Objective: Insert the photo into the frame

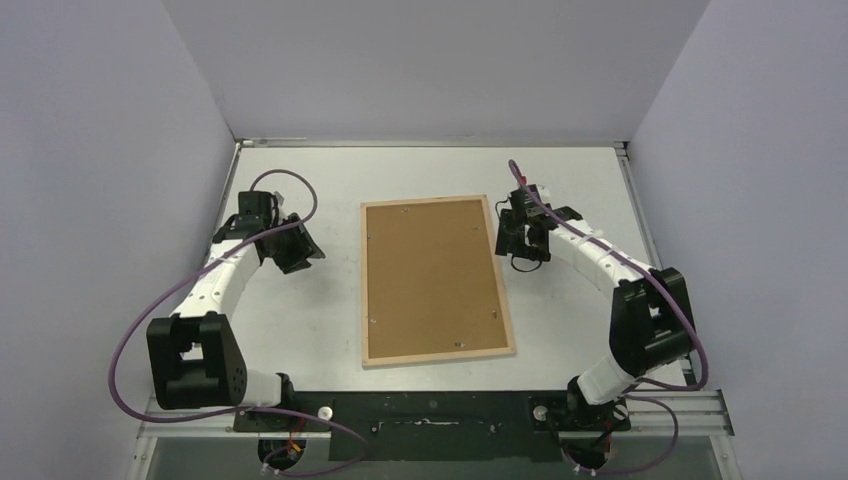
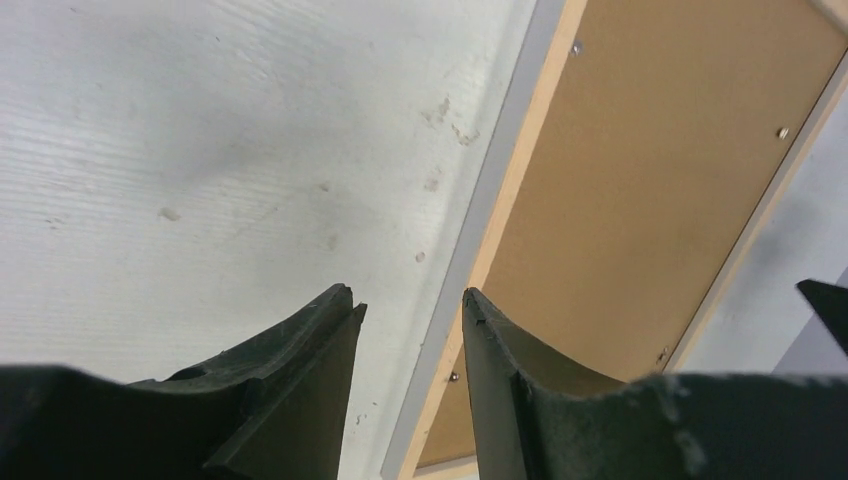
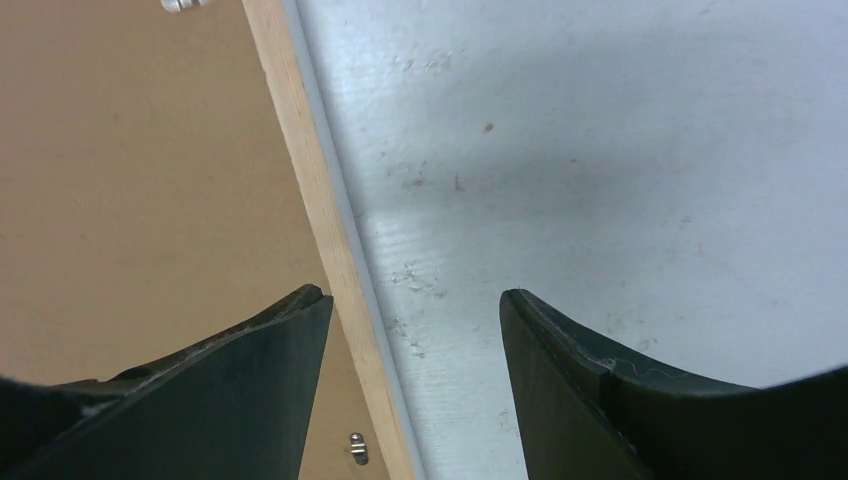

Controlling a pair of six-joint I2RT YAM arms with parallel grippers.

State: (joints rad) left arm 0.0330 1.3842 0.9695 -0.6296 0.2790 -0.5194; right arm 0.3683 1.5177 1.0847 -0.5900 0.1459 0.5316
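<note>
The frame (image 1: pixel 503 290) lies back-up in the middle of the table, its pale wood rim around a brown backing board (image 1: pixel 433 275) held by small metal tabs (image 3: pixel 358 448). The photo is out of view. My left gripper (image 1: pixel 303 247) hovers over the table just left of the frame, open and holding nothing. In the left wrist view its tips (image 2: pixel 410 300) straddle the frame's left rim (image 2: pixel 520 180). My right gripper (image 1: pixel 512 236) stands open by the frame's upper right edge. In the right wrist view its tips (image 3: pixel 412 298) straddle the right rim (image 3: pixel 300 150).
White table (image 1: pixel 290 320) walled on three sides by grey panels. A metal rail (image 1: pixel 640 230) runs along the right table edge. Purple cables loop from both arms. A dark base plate (image 1: pixel 430 410) lies at the near edge.
</note>
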